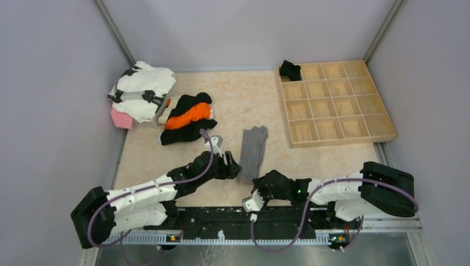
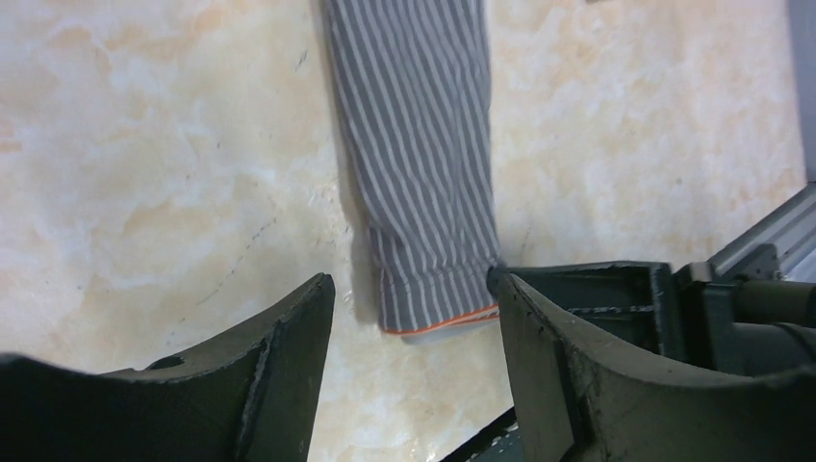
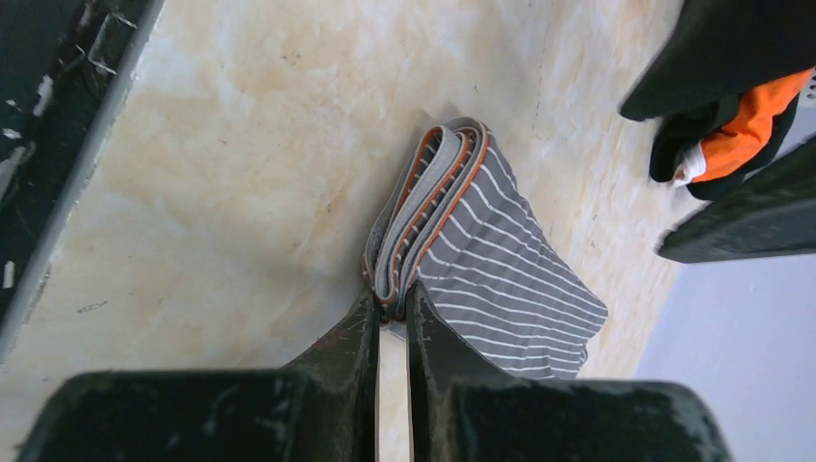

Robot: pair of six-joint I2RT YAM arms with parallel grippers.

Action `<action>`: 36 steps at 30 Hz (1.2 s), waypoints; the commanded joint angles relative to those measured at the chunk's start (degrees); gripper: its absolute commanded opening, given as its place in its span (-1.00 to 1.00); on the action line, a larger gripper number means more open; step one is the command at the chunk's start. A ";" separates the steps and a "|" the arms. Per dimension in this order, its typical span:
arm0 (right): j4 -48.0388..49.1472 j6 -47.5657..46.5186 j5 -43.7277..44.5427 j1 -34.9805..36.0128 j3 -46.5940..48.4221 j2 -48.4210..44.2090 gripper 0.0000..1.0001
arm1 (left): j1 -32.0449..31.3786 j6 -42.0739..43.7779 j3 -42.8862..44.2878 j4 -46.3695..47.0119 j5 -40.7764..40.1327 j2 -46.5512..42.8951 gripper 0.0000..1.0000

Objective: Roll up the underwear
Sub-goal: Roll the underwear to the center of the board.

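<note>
Left of the wooden tray (image 1: 382,119), grey striped underwear (image 1: 253,145) lies folded narrow on the table (image 1: 149,158); right gripper's (image 3: 392,306) jaws pinch its orange-edged waistband, left gripper's (image 2: 414,294) jaws spread nearby.

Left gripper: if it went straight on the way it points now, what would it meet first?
Probably the orange-trimmed near end of the grey striped underwear, lying just ahead of the open left gripper. The right gripper, pinching that end, sits just beside the line; depth is unclear.
</note>
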 commanded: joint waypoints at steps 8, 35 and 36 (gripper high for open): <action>0.57 12.62 -9.25 0.57 1.05 -6.30 -1.00 | 0.47 8.87 2.11 10.48 8.19 1.80 -0.02; 6.55 31.29 -11.42 1.74 -2.57 -9.97 -1.00 | 0.50 11.35 0.24 11.86 13.28 13.65 -0.92; 6.70 32.89 -11.23 1.73 -2.47 -9.78 -1.00 | 0.48 11.37 0.22 11.93 13.34 13.96 -0.93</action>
